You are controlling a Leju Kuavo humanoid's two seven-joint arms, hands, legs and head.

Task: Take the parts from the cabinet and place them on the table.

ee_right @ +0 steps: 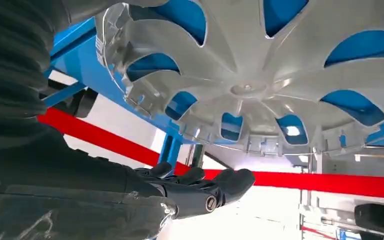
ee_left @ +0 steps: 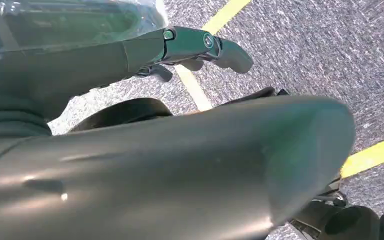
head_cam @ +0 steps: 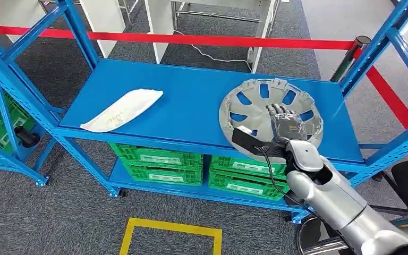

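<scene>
Right hand point(head_cam: 285, 123) over hubcap point(head_cam: 255, 109), fingers spread flat, nothing gripped. Hubcap lying flat on right side of blue shelf point(head_cam: 191, 101), near front edge. White bag point(head_cam: 121, 110) on left side, well apart. Left hand point(ee_left: 200, 47) hanging over floor, fingers loosely apart, empty. Best to hook fingers through a spoke opening or over near rim, then lift level.

Silver right arm point(head_cam: 340, 204), black cable, dark-fingered right hand point(head_cam: 286, 123).

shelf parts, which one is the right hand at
The round grey wheel cover: the right hand is over it. The flat white bagged part lies apart, toward the shelf's other end.
</scene>
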